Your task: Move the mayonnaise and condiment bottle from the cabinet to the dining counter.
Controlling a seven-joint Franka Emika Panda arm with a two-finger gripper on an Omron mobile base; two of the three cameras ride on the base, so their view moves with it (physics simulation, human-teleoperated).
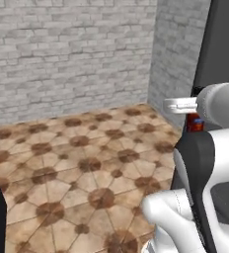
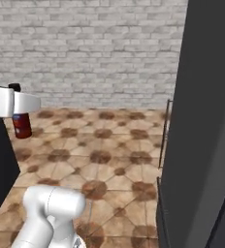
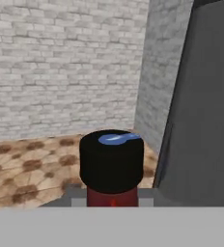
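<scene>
Brick wall, tiled floor, bottle in hand

Grey brick wall (image 1: 62, 49) behind patterned tile floor (image 1: 77, 168). Jaws clamped on red condiment bottle (image 3: 112, 169), dark cap up, held in the air above the floor, near black cabinet (image 2: 201, 121)

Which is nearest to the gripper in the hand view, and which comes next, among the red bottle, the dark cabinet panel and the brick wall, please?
1. The red bottle, held in the shut gripper, at the bottom middle.
2. The dark cabinet panel, close on the right.
3. The brick wall, across the tiled floor, to the left and behind.
</scene>
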